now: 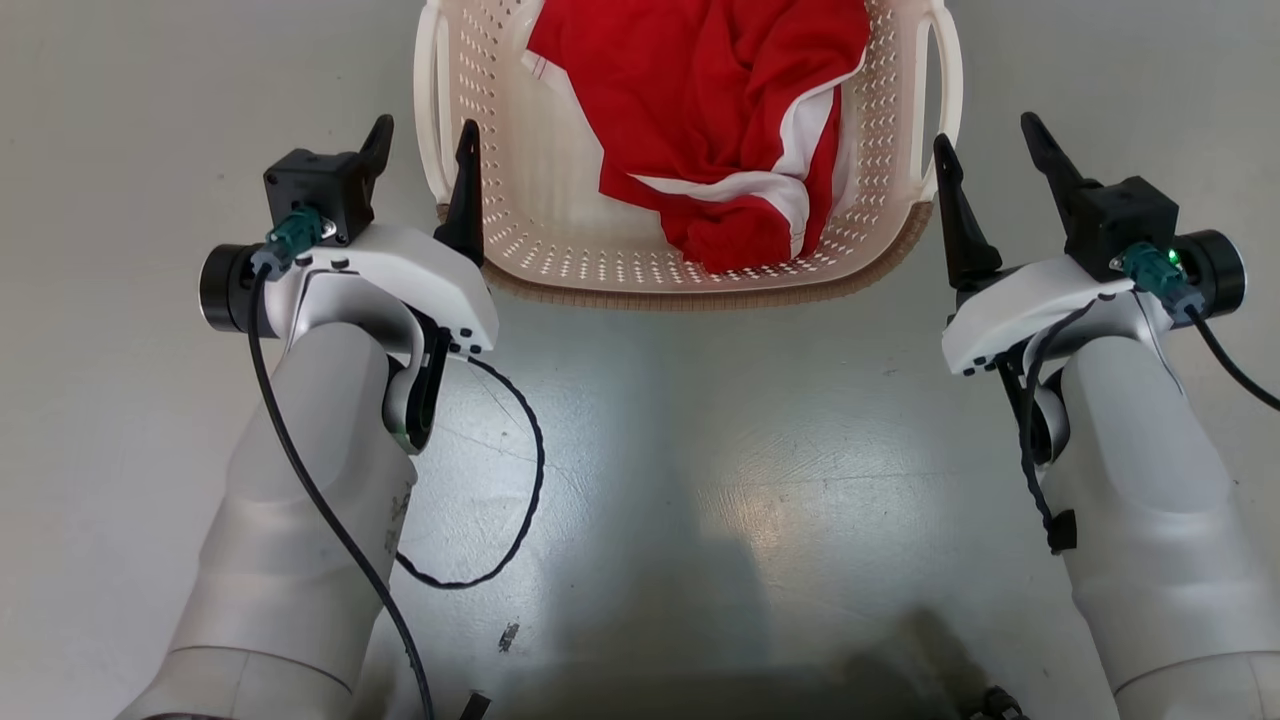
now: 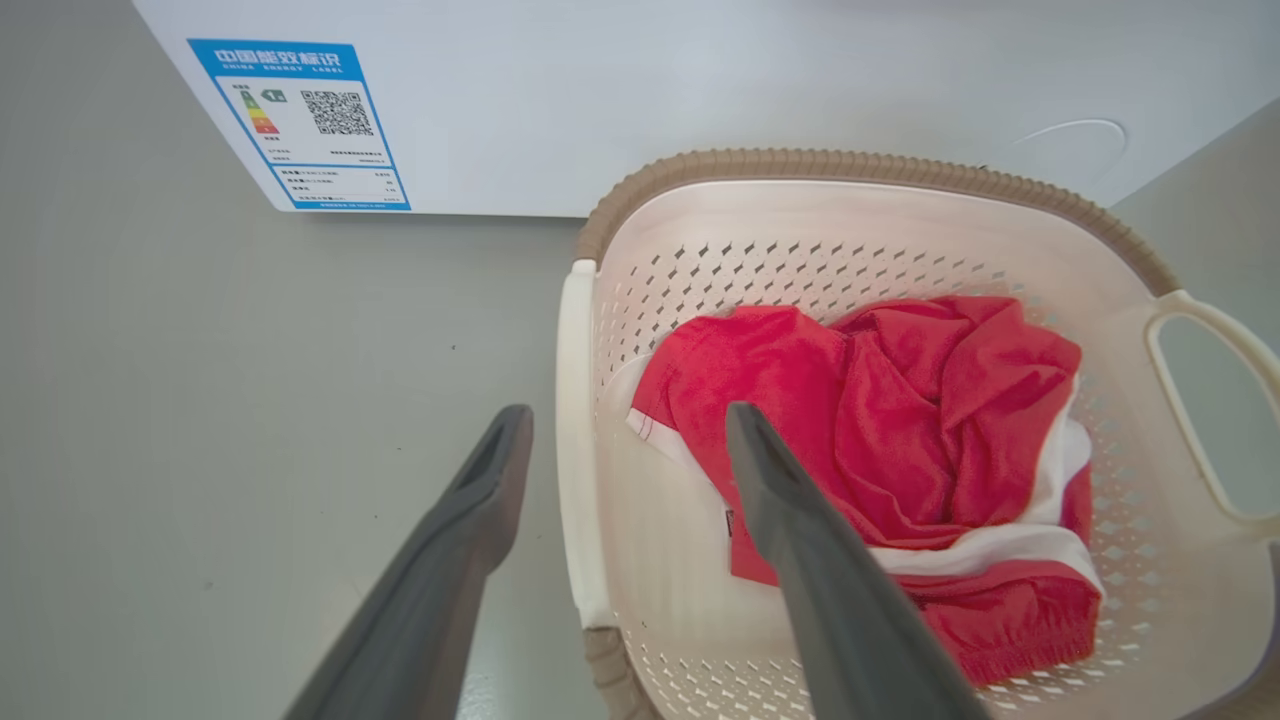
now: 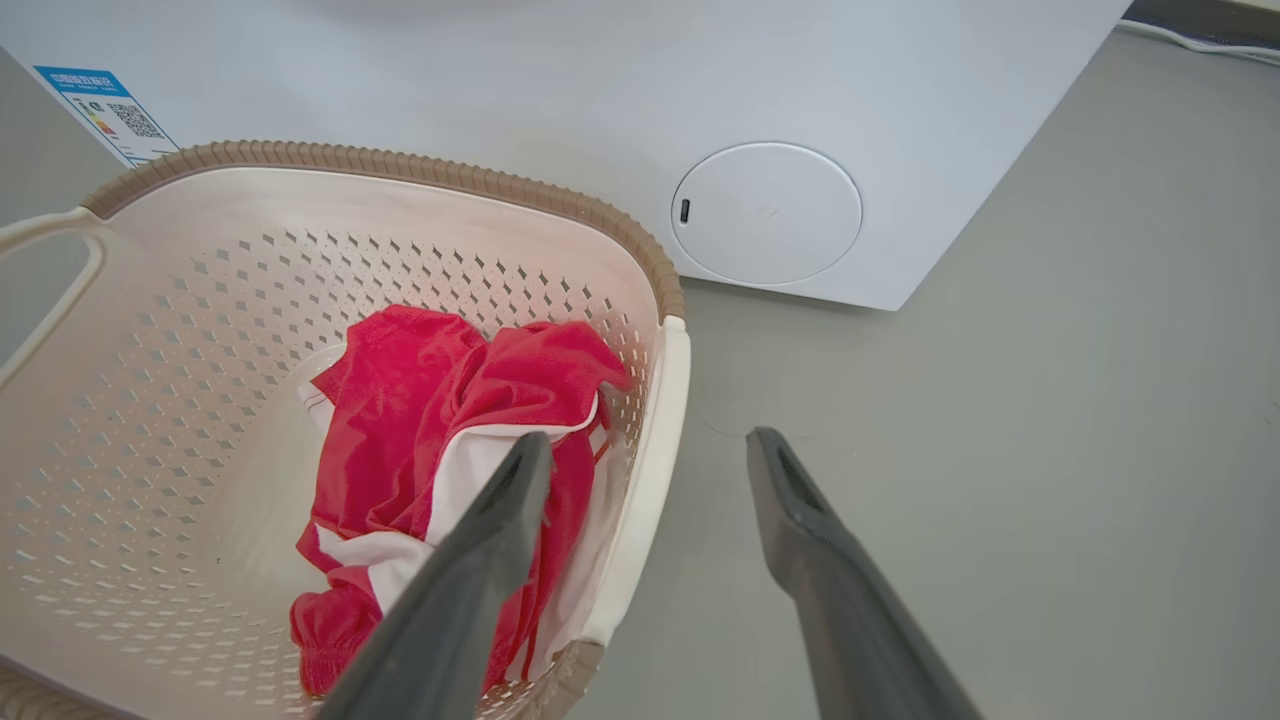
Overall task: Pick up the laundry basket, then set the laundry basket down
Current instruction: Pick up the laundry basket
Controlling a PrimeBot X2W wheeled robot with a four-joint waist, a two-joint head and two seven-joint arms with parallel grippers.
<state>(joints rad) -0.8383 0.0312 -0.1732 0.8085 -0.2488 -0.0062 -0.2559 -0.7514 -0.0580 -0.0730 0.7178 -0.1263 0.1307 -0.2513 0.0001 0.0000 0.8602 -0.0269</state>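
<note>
Head view: the laundry basket (image 1: pixel 690 297) sits on the floor (image 1: pixel 700 450), a red garment (image 1: pixel 720 100) bunched inside, flanked by the left gripper (image 1: pixel 425 125) and right gripper (image 1: pixel 985 130), both wide open, fingers (image 1: pixel 467 190) astride its sides and holding nothing. Thin perforated plastic should be light yet flexible, so the white loop handles (image 1: pixel 948 90) look the firmest hold.

The floor (image 1: pixel 700 450) is grey and smooth, with a soft shine and some fine scratches on the side of the laundry basket (image 1: pixel 700 297) nearest the robot. The laundry basket stands directly on it. Just behind the basket a white appliance (image 3: pixel 900 120) also stands on the floor. Well in front of the basket lies a small dark scrap (image 1: pixel 508 636). Farther behind the basket, past the appliance, a pale cable (image 3: pixel 1190 40) lies on the floor.
</note>
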